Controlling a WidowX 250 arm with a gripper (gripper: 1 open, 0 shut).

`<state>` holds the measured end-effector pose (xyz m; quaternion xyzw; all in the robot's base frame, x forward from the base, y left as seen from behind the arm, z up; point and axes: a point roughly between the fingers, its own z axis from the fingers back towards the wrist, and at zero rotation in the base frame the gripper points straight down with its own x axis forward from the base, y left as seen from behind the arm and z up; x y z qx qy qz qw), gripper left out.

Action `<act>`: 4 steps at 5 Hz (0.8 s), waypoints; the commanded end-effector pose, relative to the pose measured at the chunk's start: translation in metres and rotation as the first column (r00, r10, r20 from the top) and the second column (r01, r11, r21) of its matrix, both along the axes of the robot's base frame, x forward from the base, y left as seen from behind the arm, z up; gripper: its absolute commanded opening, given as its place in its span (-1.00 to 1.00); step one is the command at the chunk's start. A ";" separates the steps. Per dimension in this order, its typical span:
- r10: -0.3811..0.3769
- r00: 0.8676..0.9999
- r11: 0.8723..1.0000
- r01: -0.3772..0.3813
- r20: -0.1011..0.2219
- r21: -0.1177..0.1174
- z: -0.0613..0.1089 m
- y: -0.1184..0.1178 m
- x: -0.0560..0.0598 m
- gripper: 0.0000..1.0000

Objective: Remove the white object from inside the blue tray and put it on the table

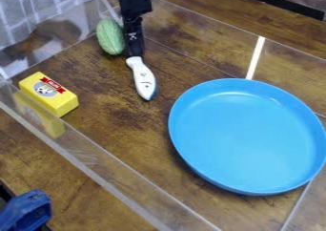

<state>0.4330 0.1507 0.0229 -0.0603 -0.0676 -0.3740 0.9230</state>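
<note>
Nearest me, the blue tray (249, 136) sits on the desk (192, 44) at right, a yellow box (46, 94) at left. Beyond the tray, the white object (141, 77) lies on the desk, outside the rim. My hand (133, 48) stands over its far end, beside a green oval toy (113, 36); I cannot tell whether the fingers are released.

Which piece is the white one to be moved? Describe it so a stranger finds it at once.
Start at the large round blue plastic tray; look to its upper left on the dark wooden table. There lies the small tapered white plastic piece, below the black gripper. Unlike the green oval toy, it is slim and white.
</note>
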 end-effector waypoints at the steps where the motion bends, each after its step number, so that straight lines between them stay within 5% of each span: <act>1: -0.056 0.998 0.998 0.056 -0.002 -0.006 -0.006 -0.008 0.007 1.00; 4: -0.039 0.999 0.999 0.039 0.000 -0.030 -0.016 -0.011 0.010 1.00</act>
